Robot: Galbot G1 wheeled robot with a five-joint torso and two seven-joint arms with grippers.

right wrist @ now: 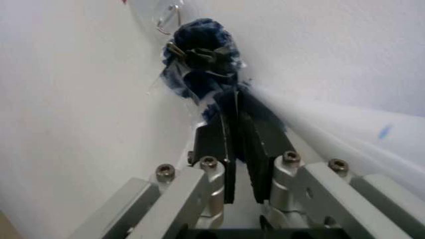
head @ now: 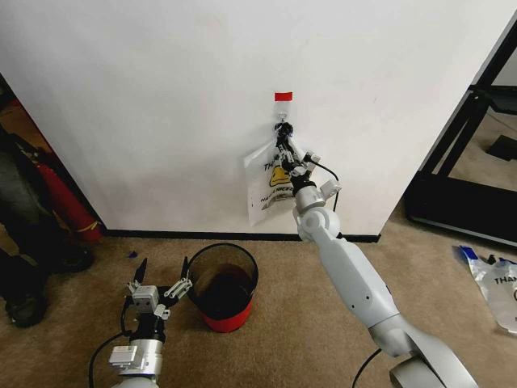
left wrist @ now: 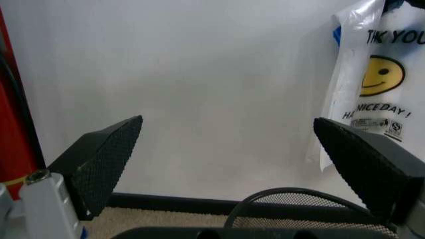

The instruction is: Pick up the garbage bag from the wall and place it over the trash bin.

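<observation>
Head view: the left end effector (head: 162, 284) hovers spread wide beside the trash bin (head: 224, 286) on the carpet; the right end effector (head: 283, 147) reaches up to the wall (head: 161, 97), at the garbage bag (head: 271, 182) hanging under a red tape strip (head: 283, 96).

Left wrist view: fingers (left wrist: 99, 164) far apart — bag (left wrist: 371, 79) beyond.

Right wrist view: pads (right wrist: 216, 144) pinched on the bag's blue handles (right wrist: 199, 64).

One garbage bag (head: 268, 179) hangs on the one wall (head: 161, 97), under one red tape strip (head: 283, 96), and one like bag (head: 494, 284) lies on the carpet (head: 291, 323) at its right edge. One trash bin (head: 222, 287) stands on the carpet near the black baseboard (head: 202, 235). Two end effectors are counted: the left end effector (head: 164, 275) and the right end effector (head: 284, 139).
</observation>
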